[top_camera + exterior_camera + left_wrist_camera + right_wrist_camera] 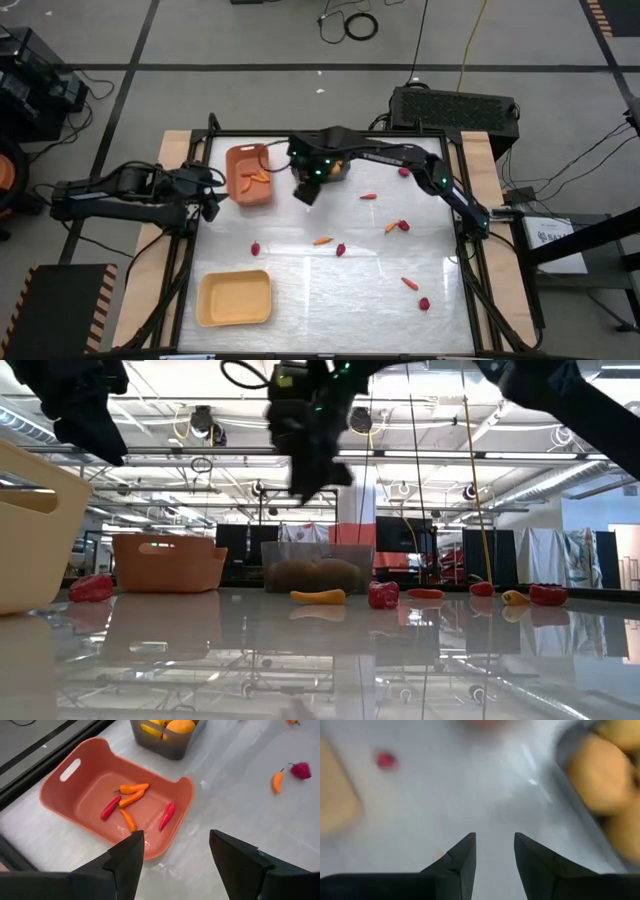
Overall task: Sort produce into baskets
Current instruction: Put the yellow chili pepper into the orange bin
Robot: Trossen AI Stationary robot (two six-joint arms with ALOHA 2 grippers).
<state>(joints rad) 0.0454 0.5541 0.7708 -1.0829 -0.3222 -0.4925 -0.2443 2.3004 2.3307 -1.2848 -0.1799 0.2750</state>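
From above, the sorting is partly done: the orange-brown basket (249,176) holds a few pieces, the pale yellow basket (235,298) looks empty, and the dark grey basket (338,170) is mostly hidden under the right gripper (305,190). About nine pieces of produce (322,241) lie loose on the table (300,290).

At table height, a carrot-like stick (318,597) and red pieces (383,595) wait near the grey basket, its contents blurred.

The left gripper (175,860), open and empty, hovers just beside the orange-brown basket, which holds orange and red sticks (131,799).

The right gripper's fingers (462,860) stand parted with nothing between them; the lemon-like fruits (600,775) beside them probably sit in the grey basket.
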